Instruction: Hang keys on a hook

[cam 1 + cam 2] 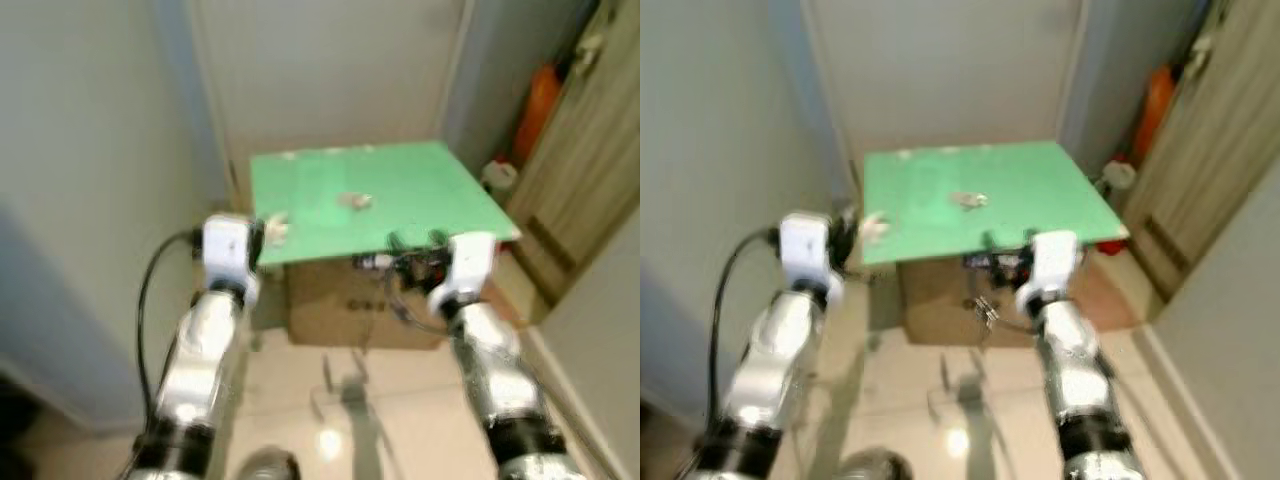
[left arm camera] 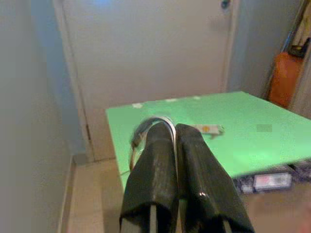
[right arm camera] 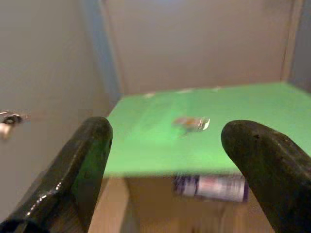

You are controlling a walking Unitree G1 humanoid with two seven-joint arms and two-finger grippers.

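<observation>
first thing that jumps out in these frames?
The bright green board lying on a cardboard box in the narrow space ahead, with a small pale object near its middle. Next, the left gripper, at the board's near left corner, shut on a metal key ring, while the right gripper is open and faces the board from its near edge. An orange object stands far right.

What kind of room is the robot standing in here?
Probably a narrow home entryway or corridor nook: a closed pale door ahead, a tiled floor, and a cardboard box topped with a green board as a makeshift table.
</observation>
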